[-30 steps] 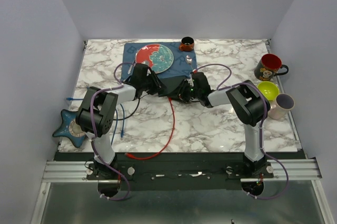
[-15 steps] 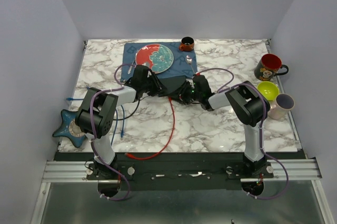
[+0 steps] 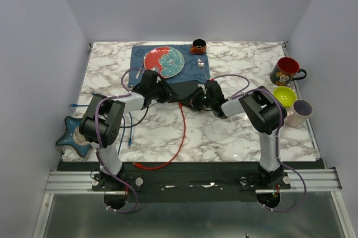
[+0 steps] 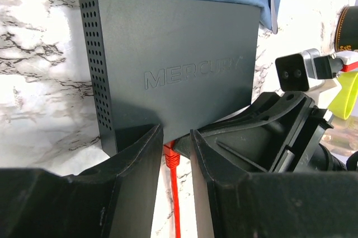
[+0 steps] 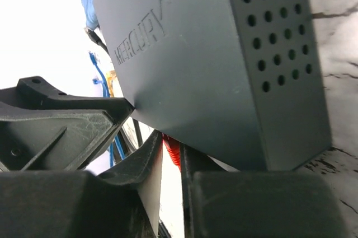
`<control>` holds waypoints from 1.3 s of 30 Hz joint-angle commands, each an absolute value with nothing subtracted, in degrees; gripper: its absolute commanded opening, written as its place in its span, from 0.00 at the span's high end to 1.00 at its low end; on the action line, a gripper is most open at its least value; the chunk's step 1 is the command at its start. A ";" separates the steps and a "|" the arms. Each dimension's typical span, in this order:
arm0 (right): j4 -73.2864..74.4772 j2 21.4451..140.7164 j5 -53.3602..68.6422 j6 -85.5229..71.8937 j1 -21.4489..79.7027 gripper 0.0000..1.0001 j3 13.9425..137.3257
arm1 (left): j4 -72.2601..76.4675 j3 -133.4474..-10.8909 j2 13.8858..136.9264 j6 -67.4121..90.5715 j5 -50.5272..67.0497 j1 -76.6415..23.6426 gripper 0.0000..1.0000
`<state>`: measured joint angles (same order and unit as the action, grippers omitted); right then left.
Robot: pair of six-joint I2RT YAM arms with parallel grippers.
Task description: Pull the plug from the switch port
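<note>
The right gripper's (image 5: 172,140) jaws are drawn close together and pinch the red plug (image 5: 172,154) at the near edge of the switch (image 5: 212,53). The left gripper's (image 4: 176,133) jaws stand partly spread, straddling the same plug without clearly touching it. The switch lies flat mid-table, close beside the blue placemat (image 3: 197,69). The red cable (image 3: 183,131) trails from it toward the arms' bases. The table (image 3: 224,131) is white marble veined grey, closed in by pale lavender walls (image 3: 184,3).

Right claw (image 5: 171,165) tighter around red plug (image 5: 169,147).
</note>
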<state>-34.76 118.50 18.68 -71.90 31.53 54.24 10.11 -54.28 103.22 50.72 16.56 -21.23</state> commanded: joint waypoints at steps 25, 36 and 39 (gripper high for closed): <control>-28.12 114.26 21.44 -60.03 31.11 0.99 48.08 | 10.02 -41.67 94.40 55.37 16.18 -23.99 0.59; -31.20 111.62 22.85 -58.98 31.11 0.99 40.26 | 12.39 -39.90 91.06 57.57 15.12 -26.02 0.59; -31.46 110.22 23.03 -58.36 31.20 0.99 38.41 | 12.22 -41.39 90.53 57.13 14.76 -26.02 0.58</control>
